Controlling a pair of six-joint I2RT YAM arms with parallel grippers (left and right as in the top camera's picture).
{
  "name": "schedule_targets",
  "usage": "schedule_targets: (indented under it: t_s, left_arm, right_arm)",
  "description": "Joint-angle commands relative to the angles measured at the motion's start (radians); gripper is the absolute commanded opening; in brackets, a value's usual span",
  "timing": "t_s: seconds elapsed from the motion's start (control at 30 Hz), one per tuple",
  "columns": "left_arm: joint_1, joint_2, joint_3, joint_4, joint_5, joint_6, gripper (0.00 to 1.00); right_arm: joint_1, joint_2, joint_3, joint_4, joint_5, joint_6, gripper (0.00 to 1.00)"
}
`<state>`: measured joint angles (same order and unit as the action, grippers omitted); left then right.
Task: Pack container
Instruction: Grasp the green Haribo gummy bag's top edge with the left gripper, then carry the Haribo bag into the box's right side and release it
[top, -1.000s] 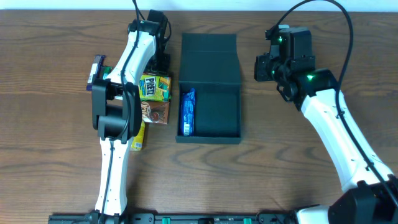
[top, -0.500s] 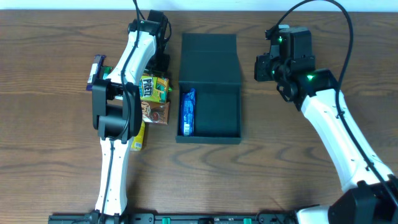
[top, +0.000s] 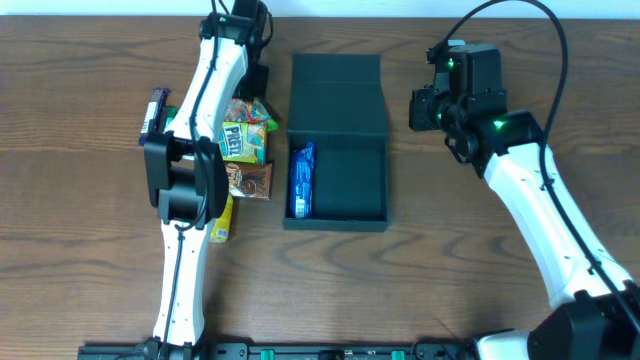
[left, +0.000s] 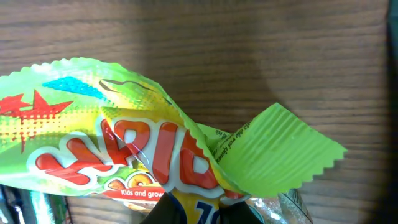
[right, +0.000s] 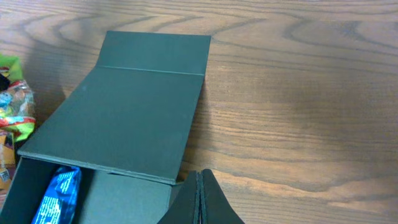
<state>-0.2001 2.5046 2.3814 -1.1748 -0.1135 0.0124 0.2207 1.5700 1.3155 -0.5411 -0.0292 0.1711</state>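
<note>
The container (top: 350, 175) stands in the middle of the tabletop (top: 100, 260), with its lid (top: 337, 95) folded open toward the far side. One blue pack (top: 301, 180) lies inside, along the left wall. The left gripper (left: 198, 214) has its jaws closed on a green-yellow snack bag (left: 124, 137), just left of the container. The right gripper (right: 200, 196) hovers to the right of the lid, jaws pressed together and empty.

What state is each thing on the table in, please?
Container: open, lid swung back.
Blue pack: lying inside container, along its left wall.
Green bag: crumpled, pinched at one edge.
Left fingers: shut on green bag.
Right fingers: shut, empty.
</note>
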Motion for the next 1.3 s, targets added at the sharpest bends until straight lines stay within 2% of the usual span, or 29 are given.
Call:
schedule_targets:
  t_s: [0.0, 0.63, 0.83, 0.93, 1.1, 1.27]
  left_arm:
    - [0.003, -0.069, 0.031, -0.008, -0.028, -0.016, 0.06]
    - [-0.025, -0.284, 0.031, -0.022, -0.087, -0.055, 0.06]
    - [-0.121, -0.321, 0.031, -0.110, -0.070, -0.157, 0.06]
    - [-0.196, -0.320, 0.028, -0.174, -0.012, -0.238, 0.06]
    - [-0.306, -0.318, 0.024, -0.211, 0.035, -0.356, 0.06]
    - [-0.378, -0.317, -0.052, -0.195, 0.072, -0.358, 0.06]
  right_arm:
    - [-0.006, -0.005, 0.012, 0.000, 0.006, -0.015, 0.01]
    - [-0.116, -0.005, 0.012, -0.001, 0.006, -0.007, 0.02]
    - [-0.150, -0.005, 0.012, -0.005, -0.005, -0.021, 0.02]
    - [-0.174, -0.008, 0.012, -0.014, -0.018, -0.066, 0.01]
    - [-0.245, -0.017, 0.013, -0.014, -0.198, -0.153, 0.01]
    - [-0.348, -0.033, 0.013, -0.037, -0.459, -0.303, 0.01]
